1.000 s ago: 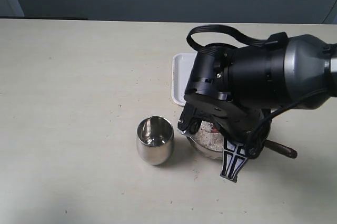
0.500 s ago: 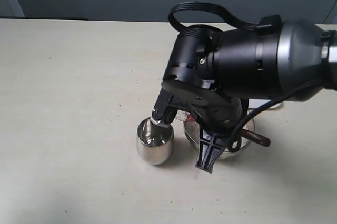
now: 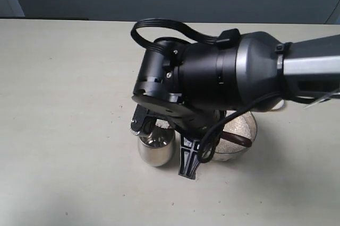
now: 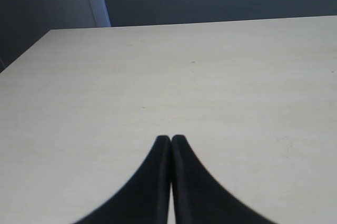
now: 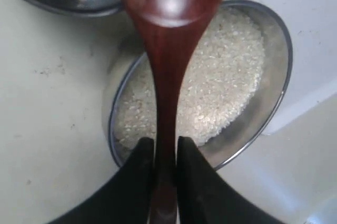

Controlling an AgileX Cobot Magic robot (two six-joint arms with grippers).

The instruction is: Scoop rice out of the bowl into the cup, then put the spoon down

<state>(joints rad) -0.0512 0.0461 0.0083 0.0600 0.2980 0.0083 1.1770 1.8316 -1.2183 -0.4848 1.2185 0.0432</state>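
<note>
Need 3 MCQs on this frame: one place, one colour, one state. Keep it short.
1. Where is the oval end of the slim reddish-brown wooden spoon?
A. at the rim of the small mirror-like steel cup
B. flat on the table
C. in the white tray

2. What colour is the rice in the round shiny steel bowl?
A. brown
B. off-white
C. black

3. What state is the left pincer in?
A. wide open
B. shut on the spoon
C. shut, holding nothing

Answers:
1 A: the right wrist view shows the spoon's tip at the cup's rim, with grains on it.
2 B: pale grains fill the bowl.
3 C: its fingers meet with nothing between them.
</note>
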